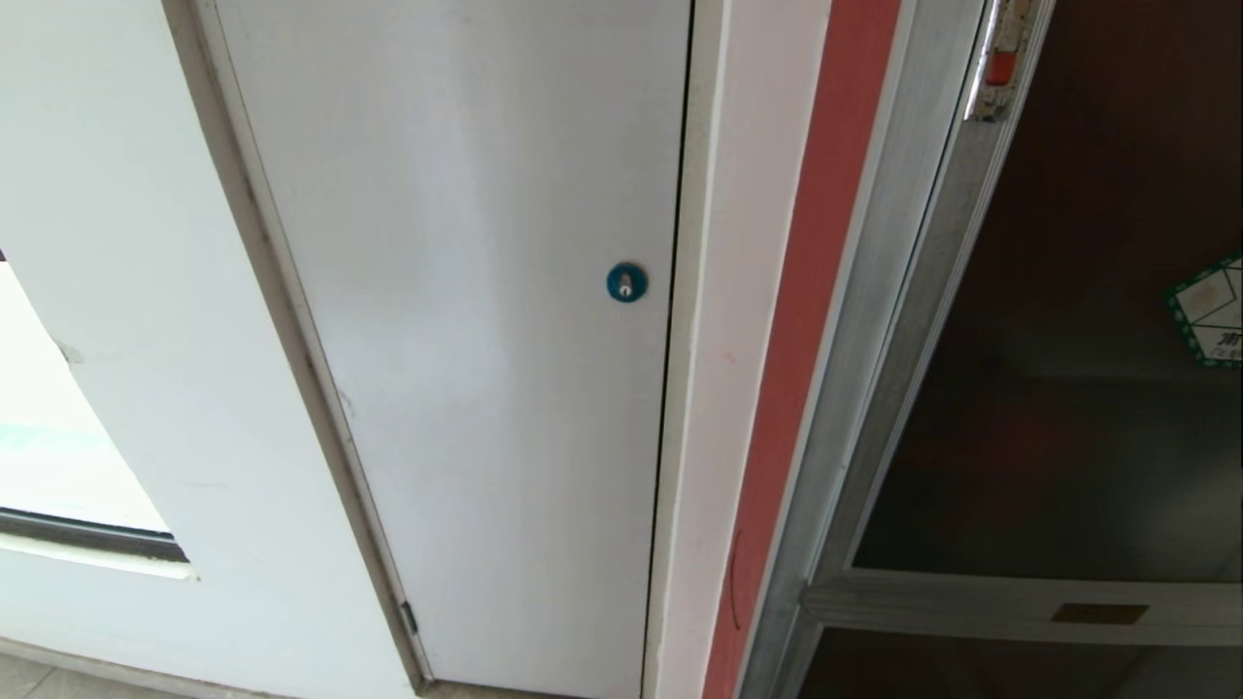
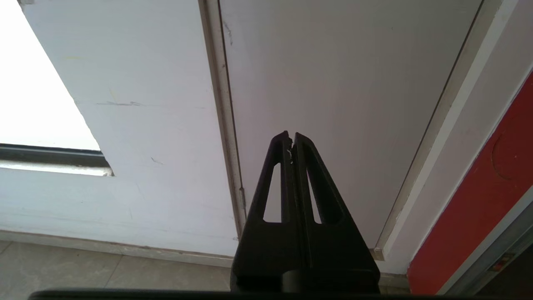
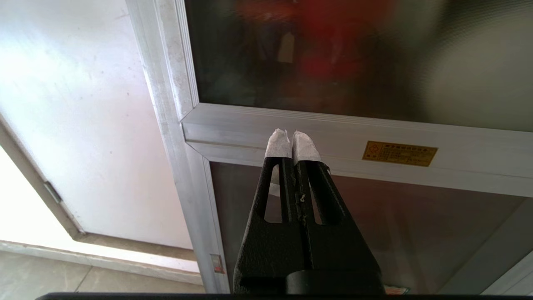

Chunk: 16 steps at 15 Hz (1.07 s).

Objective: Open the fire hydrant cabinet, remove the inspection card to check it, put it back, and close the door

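Both grippers, left gripper (image 2: 290, 135) and right gripper (image 3: 291, 133), are hanging with fingers pressed together, empty, facing the closed door (image 1: 1068, 388).

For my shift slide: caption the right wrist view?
Shut right gripper faces the closed door of the fire hydrant cabinet.

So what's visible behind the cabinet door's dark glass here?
Through the door, only blurred red shapes and a pale patch show in the right wrist view. The tinted glass hides what they are; no inspection card can be made out.
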{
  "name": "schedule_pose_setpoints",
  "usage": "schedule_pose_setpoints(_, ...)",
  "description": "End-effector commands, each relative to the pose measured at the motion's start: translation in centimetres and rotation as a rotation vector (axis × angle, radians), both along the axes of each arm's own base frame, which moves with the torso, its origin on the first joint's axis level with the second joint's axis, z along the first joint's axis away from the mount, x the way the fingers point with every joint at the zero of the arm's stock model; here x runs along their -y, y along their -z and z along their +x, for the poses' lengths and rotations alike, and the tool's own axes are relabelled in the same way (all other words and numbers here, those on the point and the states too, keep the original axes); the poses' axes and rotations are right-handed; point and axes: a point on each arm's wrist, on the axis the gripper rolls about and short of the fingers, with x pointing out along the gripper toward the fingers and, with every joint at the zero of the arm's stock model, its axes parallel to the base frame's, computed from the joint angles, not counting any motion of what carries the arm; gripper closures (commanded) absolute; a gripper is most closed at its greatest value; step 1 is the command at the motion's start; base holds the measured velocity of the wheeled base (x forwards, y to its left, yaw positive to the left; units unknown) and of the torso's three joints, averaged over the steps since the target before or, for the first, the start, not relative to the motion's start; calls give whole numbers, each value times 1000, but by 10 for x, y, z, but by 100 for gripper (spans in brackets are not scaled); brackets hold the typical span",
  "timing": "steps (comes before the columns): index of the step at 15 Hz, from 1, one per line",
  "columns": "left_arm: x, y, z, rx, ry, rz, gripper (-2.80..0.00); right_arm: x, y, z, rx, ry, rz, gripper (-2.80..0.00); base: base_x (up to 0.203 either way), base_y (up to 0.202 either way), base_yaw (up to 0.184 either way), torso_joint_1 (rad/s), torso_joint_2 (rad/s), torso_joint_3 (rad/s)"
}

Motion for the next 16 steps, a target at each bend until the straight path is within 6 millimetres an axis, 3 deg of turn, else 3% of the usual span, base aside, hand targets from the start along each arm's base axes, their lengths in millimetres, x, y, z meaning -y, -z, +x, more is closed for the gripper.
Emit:
schedule_pose_setpoints(1,0,2,0,-5,-1,0,0,0,0,0,0,0,0,0,0,0,0,0,0,0)
schedule_pose_setpoints(16,0,2,0,-5,1,0,0,0,0,0,1,0,1,0,0,0,0,0,0,0)
